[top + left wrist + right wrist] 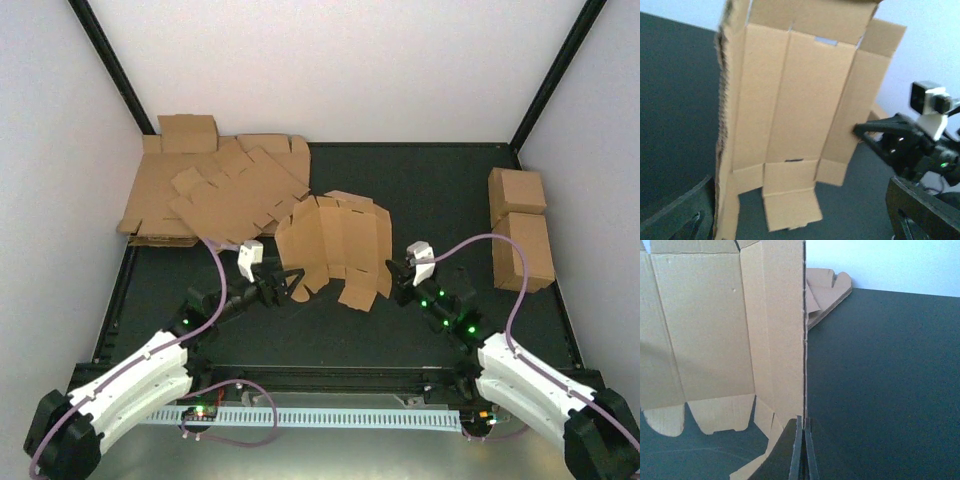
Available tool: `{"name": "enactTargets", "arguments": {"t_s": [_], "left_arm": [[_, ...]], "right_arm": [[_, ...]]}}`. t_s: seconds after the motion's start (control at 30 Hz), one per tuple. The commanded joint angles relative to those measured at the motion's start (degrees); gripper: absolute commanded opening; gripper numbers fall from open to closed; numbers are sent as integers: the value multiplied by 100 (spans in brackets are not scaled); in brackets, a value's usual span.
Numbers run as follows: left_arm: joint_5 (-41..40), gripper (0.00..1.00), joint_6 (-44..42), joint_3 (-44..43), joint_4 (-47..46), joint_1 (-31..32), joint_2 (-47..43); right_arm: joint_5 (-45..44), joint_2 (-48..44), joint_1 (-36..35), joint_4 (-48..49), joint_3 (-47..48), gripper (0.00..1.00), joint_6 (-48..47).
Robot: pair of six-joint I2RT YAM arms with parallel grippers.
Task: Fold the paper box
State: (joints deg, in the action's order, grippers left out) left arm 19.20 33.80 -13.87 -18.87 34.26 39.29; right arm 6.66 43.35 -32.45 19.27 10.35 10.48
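The paper box [335,245] is a flat brown die-cut sheet with flaps, held upright and partly bent at the middle of the dark mat. My right gripper [397,272] is shut on its right edge; in the right wrist view the fingers [804,450] pinch the thin edge of the sheet [715,325]. My left gripper [290,283] is open at the sheet's lower left. In the left wrist view its gripper [800,192] is spread wide, and the sheet [805,90] stands just ahead of it. The right gripper [872,132] shows there on the sheet's right panel.
A heap of flat cardboard sheets [215,190] lies at the back left and also shows in the right wrist view [827,290]. Two brown cuboids [520,230] stand at the right edge. A white slotted rail [330,415] runs along the near edge. White walls enclose the mat.
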Motion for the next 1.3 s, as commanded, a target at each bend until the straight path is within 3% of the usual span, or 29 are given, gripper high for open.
{"name": "enactTargets", "arguments": {"t_s": [0.0,0.23,0.37,0.63,0.87,1.07,1.27], "left_arm": [[-649,97,-765,-562,1119,18,-329],[-1678,99,-1955,-1751,2709,16,-969],[-1470,99,-2603,-2497,3030,18,-851],[279,99,-4800,-3304,2678,154,212],[-387,99,-6556,-3563,2198,442,1043],[-980,99,-6746,-3970,1956,500,1460],[-1140,99,-6616,-3905,1792,496,1258]], "right_arm": [[174,-235,-34,-132,-23,2,-389],[551,-511,-34,-913,378,2,-622],[926,-511,-35,-1601,851,2,-665],[1685,-125,-36,-2980,2107,2,-481],[2049,-118,-36,-3431,2584,2,-553],[2171,-132,-34,-3634,2672,2,-689],[2209,-125,-35,-3729,2715,2,-809]]}}
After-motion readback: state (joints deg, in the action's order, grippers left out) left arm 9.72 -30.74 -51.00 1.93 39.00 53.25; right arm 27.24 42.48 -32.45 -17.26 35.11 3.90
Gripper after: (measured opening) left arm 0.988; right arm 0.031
